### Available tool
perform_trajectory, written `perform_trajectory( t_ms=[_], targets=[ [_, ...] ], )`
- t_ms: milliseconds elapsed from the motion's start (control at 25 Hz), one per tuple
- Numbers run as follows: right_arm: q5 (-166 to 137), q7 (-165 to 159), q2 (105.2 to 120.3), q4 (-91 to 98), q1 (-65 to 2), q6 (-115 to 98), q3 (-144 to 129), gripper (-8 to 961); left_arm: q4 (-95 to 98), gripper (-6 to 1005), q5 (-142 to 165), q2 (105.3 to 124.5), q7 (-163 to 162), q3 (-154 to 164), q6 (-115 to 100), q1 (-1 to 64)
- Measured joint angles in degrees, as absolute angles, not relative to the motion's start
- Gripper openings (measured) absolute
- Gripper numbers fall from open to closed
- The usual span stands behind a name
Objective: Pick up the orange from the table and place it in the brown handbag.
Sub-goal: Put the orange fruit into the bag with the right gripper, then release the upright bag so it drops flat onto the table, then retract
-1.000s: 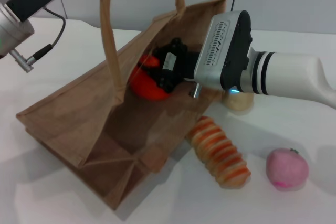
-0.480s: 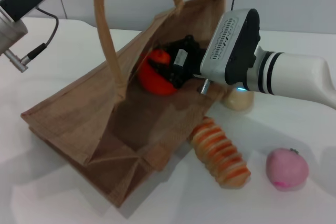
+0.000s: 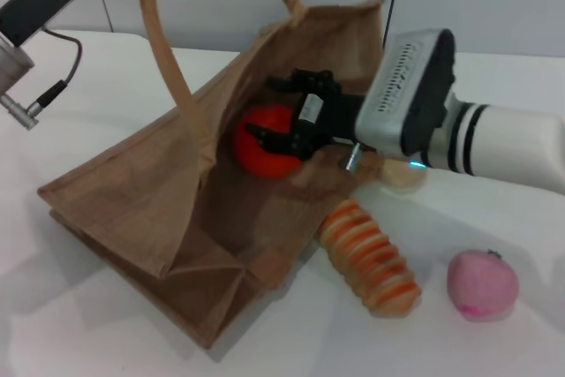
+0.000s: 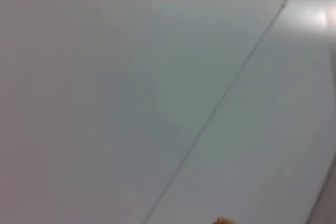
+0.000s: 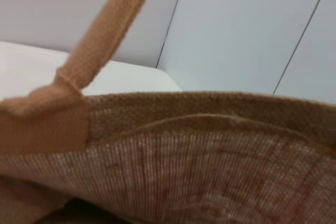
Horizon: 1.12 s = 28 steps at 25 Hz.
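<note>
Now right hand (image 3: 281, 117) open around orange (image 3: 263, 139) in bag (image 3: 132, 183)

The right arm reaches in from three o'clock, wrist level, and its right gripper (image 3: 287, 121) points toward nine o'clock with black fingers spread apart. The left arm sits raised at ten o'clock, angled upward.

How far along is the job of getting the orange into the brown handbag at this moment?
Done: the orange is off the table and inside the mouth of the brown handbag. In hand: the right pincer sits around the orange, and it is letting go. The left arm, upper left, holds up a handle. Left: draw the right arm out.
</note>
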<state>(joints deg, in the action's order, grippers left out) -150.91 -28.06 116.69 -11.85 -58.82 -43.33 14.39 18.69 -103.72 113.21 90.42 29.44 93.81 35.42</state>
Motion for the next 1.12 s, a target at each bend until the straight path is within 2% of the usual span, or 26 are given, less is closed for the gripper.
perform_trajectory(
  t_ms=[160, 320, 760, 1120],
  targets=[
    [-150.8, -28.2, 116.35, -10.9, -56.1, -46.6, 16.6, 711, 18.5, 124, -103.8, 113.02, 90.9, 28.0, 92.8, 34.2],
    [-150.8, -28.5, 116.18, -6.1, -51.5, -56.6, 21.0, 708, 18.4, 123, -103.9, 113.01, 91.4, 26.0, 92.4, 33.3],
    [-150.8, -28.6, 116.09, 0.3, -44.4, -65.6, 33.0, 706, 17.2, 138, -104.6, 113.07, 94.2, 23.7, 85.9, 32.3],
    [-150.8, -28.1, 116.17, 2.4, -41.8, -67.7, 41.8, 706, 14.9, 162, -104.5, 113.46, 100.6, 23.8, 81.3, 33.1]
  ],
)
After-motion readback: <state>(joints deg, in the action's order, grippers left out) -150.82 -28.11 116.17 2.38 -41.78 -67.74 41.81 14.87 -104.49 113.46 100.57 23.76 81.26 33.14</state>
